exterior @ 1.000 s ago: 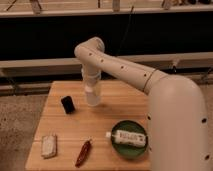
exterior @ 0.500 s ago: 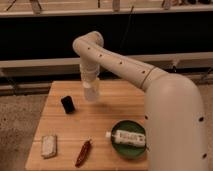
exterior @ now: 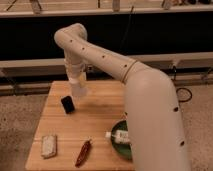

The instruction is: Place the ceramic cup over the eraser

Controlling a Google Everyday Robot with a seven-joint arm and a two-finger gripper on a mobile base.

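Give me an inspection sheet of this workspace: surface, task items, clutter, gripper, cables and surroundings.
Surface: wooden table.
Job's things: ceramic cup raised at the arm's end, right of the eraser; eraser on the table, uncovered.
Clutter: pale block front left; reddish-brown item beside it; white tube lying in a green bowl.
Gripper: gripper above the table's back left part, at the cup.
Cables: dark cable on the floor, right.
Surroundings: speckled floor; long rails behind.
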